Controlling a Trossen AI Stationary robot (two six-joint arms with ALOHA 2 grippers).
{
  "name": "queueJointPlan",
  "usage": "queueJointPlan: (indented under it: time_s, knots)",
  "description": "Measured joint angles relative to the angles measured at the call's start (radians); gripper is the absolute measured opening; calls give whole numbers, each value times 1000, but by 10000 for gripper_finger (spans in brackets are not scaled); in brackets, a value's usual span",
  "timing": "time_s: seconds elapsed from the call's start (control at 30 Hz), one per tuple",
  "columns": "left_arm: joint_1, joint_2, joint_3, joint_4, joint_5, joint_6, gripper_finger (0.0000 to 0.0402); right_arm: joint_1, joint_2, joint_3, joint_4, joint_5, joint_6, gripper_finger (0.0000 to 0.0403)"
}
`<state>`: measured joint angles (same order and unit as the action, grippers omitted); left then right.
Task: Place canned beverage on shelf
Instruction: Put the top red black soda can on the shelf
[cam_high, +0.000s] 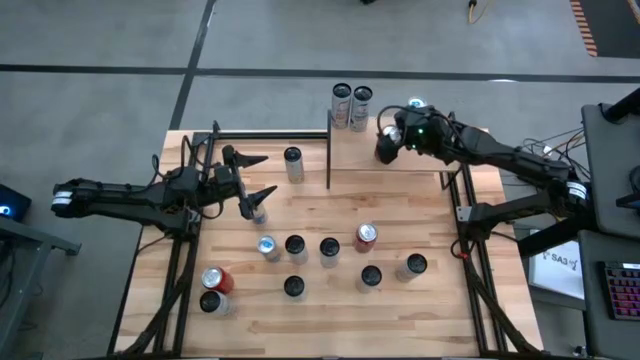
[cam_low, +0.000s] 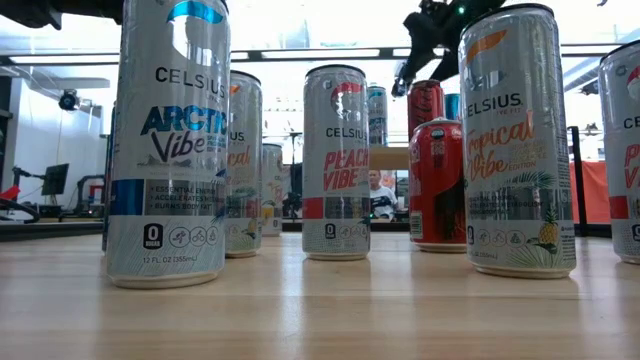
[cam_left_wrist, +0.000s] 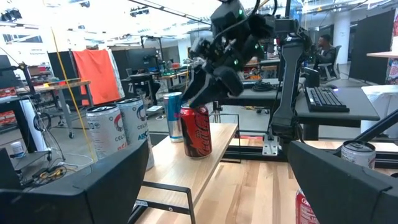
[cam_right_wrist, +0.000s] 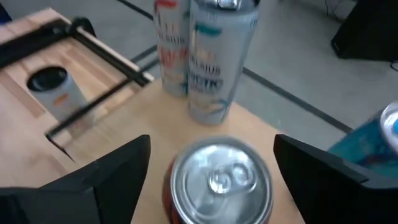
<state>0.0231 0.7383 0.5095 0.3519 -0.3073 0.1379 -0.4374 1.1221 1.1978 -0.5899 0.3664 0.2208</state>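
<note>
High view: the right claw (cam_high: 386, 146) hovered over the shelf (cam_high: 420, 160); the left claw (cam_high: 252, 185) stood open, empty, above the desk (cam_high: 400, 320). Left wrist view: the red can (cam_left_wrist: 195, 131) stood upright on the shelf. Right wrist view: the fingers (cam_right_wrist: 112, 171) flanked the can, spread apart, not touching.

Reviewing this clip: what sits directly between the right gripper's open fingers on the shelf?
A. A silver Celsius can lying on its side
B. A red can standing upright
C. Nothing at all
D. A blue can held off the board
B: in the right wrist view the red can stands upright between the right gripper's spread fingers, and the left wrist view shows it resting on the shelf.
</note>
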Motion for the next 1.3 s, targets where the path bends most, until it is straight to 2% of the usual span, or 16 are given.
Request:
queueJointPlan:
  time_s: [0.23, 0.33, 0.43, 0.7, 0.83, 1.3]
  knots:
    - [0, 0, 0, 0, 0, 9, 370, 1, -1, 51, -7, -2, 2, 327]
    - [0, 0, 0, 0, 0, 10, 370, 1, -1, 59, -51, -8, 50, 309]
    - [0, 0, 0, -1, 0, 10, 370, 0, -2, 62, -121, -7, 87, 263]
    - [0, 0, -1, -1, 0, 14, 370, 1, 0, 45, -160, 0, 98, 84]
    - [0, 0, -2, -1, 0, 14, 370, 0, 5, 45, -166, 8, 70, 20]
    - [0, 0, -2, -1, 0, 14, 370, 0, 5, 108, -263, -1, 73, 12]
